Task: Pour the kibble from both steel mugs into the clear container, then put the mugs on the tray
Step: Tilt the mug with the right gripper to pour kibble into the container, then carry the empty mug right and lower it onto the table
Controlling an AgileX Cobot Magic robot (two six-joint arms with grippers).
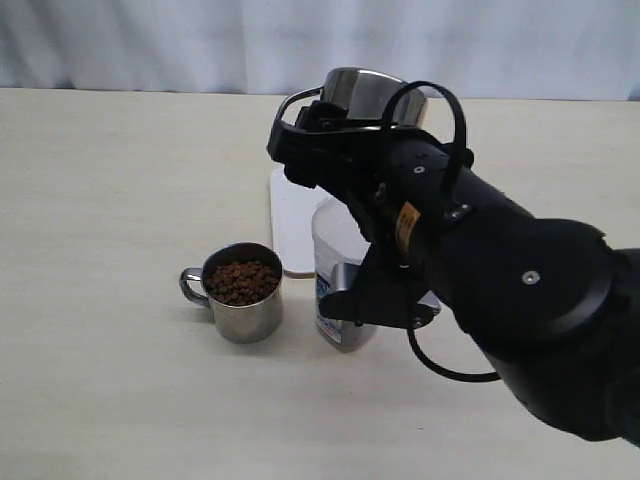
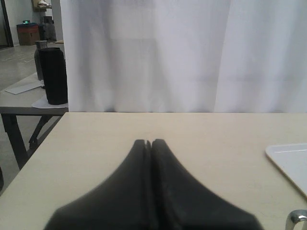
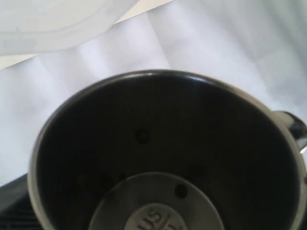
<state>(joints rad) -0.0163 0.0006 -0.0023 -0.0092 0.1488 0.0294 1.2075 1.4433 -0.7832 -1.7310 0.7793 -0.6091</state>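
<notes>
Black-fingered, the left gripper (image 2: 147,143) is hovering over the bare table (image 1: 100,200) with its jaws pressed together on nothing. Left of centre, the full mug (image 1: 240,305) is standing upright, its handle pointing left, brimming with kibble (image 1: 242,281). Just right of it, the clear container (image 1: 330,245) is standing upright, and the tray (image 1: 292,220) is lying just beyond both. Above the container, the right gripper (image 1: 345,118) is clamping the second mug (image 1: 375,92), which is hanging tilted in the air. Only a few bits of kibble are showing inside it.
</notes>
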